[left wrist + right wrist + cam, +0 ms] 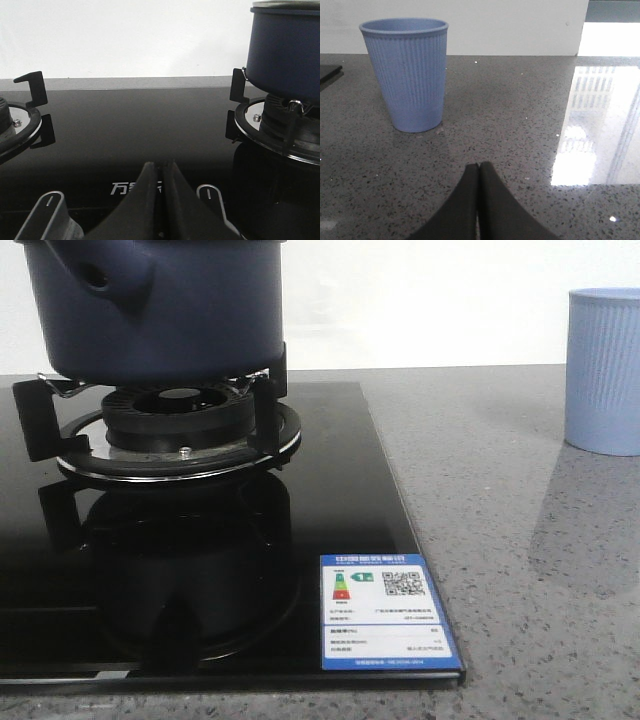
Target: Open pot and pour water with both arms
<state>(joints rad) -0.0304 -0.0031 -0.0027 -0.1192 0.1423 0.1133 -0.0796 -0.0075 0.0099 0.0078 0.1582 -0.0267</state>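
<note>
Both end effectors, left (160,172) and right (479,172), sit clenched (empty); reaching so risks knocking the pot (150,310) off its burner.

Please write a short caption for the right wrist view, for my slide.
Closed right end effector low over the grey countertop, facing the upright light blue ribbed cup.

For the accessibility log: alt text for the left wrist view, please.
The left gripper, jaws shut and empty, sits low over a black glass hob. The navy pot stands on the burner to one side, untouched.
</note>
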